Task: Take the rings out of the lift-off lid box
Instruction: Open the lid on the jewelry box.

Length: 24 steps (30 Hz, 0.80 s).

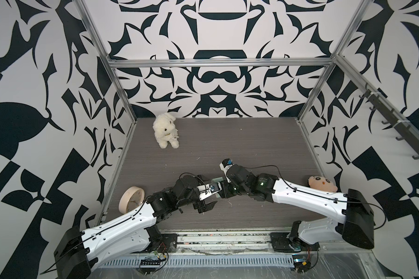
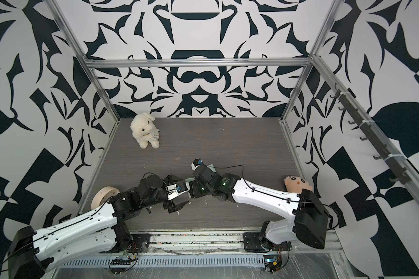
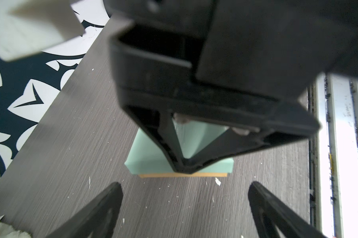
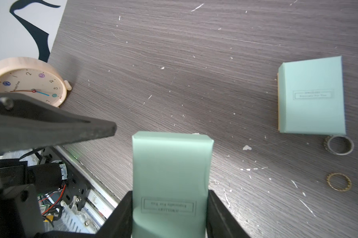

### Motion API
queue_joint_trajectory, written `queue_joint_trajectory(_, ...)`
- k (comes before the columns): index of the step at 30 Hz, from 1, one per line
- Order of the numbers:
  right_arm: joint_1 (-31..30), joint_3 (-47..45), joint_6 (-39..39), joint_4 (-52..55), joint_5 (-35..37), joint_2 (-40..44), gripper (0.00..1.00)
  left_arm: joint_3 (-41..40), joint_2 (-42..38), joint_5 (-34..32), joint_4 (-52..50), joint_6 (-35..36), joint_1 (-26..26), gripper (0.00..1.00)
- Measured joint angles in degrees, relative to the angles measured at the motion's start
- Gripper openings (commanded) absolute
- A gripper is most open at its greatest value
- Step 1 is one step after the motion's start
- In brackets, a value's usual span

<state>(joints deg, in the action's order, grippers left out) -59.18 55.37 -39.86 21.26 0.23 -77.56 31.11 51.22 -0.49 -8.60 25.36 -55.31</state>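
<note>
My right gripper [image 4: 170,195] is shut on a mint box [image 4: 172,164], its jaws pressing both long sides. From the left wrist view a brown base edge shows under that box's [image 3: 145,158] mint lid. Only a corner of it [image 1: 217,180] shows in a top view. A second mint box [image 4: 312,96] lies flat on the table. Two rings lie beside it: a dark broad band [image 4: 339,147] and a thin golden one [image 4: 339,182]. My left gripper [image 3: 185,185] is open and empty, facing the held box from close by.
A round wooden clock [image 1: 131,199] leans at the left wall near my left arm. A white plush dog [image 1: 166,130] sits at the back left and a plush head [image 1: 322,183] at the right wall. A metal rail [image 1: 227,239] runs along the table's front edge.
</note>
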Motion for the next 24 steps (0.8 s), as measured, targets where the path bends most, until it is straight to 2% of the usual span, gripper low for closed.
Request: queue_joint_trajectory(24,-0.5,-2.1,-0.1,-4.6,-2.1,1.6,0.56,-2.4,-1.0,-3.2,4.0,0.9,0.0,0.99)
